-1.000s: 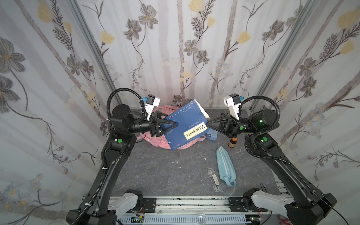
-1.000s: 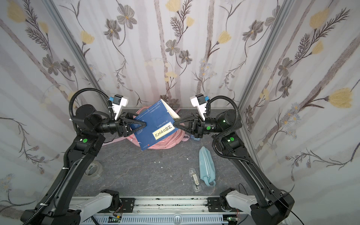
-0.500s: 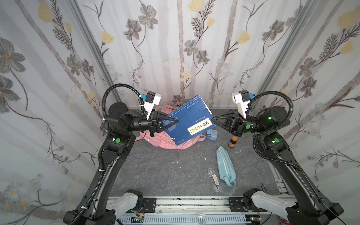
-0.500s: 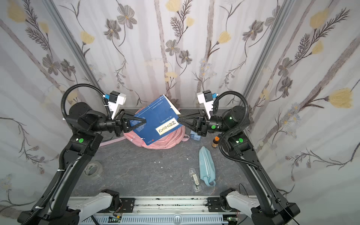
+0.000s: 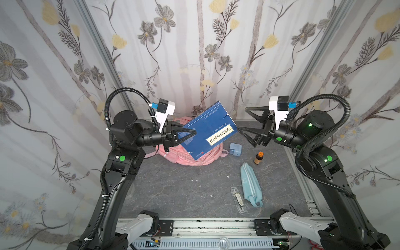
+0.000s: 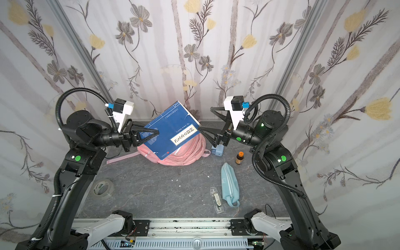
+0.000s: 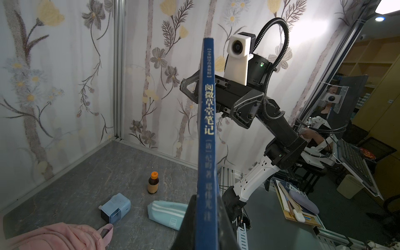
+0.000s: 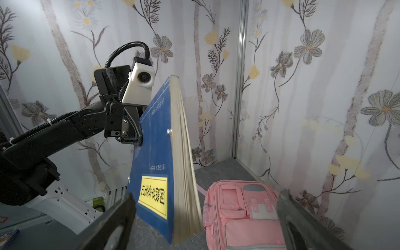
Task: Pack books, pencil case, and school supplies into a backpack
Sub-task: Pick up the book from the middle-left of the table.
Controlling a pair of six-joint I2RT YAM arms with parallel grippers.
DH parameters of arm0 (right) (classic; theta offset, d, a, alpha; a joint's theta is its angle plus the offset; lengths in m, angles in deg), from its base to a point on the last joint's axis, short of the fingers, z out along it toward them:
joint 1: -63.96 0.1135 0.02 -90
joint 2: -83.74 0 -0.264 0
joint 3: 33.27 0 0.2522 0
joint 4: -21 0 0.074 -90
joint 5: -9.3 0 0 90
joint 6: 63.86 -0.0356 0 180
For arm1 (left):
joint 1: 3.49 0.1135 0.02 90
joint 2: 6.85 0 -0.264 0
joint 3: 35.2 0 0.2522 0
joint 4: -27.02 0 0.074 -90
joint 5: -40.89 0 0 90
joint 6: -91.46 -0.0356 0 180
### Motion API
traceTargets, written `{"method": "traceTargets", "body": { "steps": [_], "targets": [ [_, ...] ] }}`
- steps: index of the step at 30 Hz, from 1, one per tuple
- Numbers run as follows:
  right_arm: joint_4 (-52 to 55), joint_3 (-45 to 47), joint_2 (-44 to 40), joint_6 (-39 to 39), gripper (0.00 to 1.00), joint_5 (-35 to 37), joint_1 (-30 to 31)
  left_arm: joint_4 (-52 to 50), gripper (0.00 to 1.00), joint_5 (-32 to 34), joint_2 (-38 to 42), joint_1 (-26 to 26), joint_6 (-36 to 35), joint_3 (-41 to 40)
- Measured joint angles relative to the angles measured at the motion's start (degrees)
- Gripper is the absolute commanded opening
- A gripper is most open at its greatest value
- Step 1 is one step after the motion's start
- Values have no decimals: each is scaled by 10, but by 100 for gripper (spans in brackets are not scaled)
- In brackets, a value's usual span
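Book: dark blue paperback with a yellow label strip, held in the air, tilted, above the pink backpack; only this one book shows.
Left gripper: jaws clamped on the paperback's spine-side edge, carrying it alone.
Right gripper: jaws wide apart, just beside the book's far edge and not touching it.
Step in hand: judged a regrip under way, the book only briefly with the left arm while the right comes back to take it.
Next move: the right gripper goes over the book's edge beside it and closes, then the left lets go; whether the zip is open, I cannot tell.
Backpack: one, lying at the back of the table.
Pencil case: one, light blue, near the front right.
Clear plastic case: one, just beside the pencil case.
Pale-blue gadget: one, just beside the backpack.
Tape roll: one, front left.
Small brown bottle: one, upright.
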Motion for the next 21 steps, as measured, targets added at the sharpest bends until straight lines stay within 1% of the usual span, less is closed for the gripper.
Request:
{"method": "traceTargets", "body": {
  "steps": [5, 11, 14, 15, 18, 21],
  "targets": [
    [0, -28, 25, 36, 100, 10, 35, -29, 0, 1, -5, 0, -17, -3],
    [35, -54, 65, 46, 100, 3, 67, -50, 0, -3, 0, 0, -44, -7],
    [52, -64, 86, 42, 95, -13, 77, -63, 0, -6, 3, 0, -58, -10],
    [55, -67, 93, 36, 91, -23, 79, -67, 0, -7, 4, 0, -63, -11],
    [52, -78, 112, 14, 69, -63, 79, -75, 0, -10, 7, 0, -75, -11],
    [47, -92, 133, -16, 63, -112, 79, -79, 0, -13, 8, 0, -83, -11]
  ]
}}
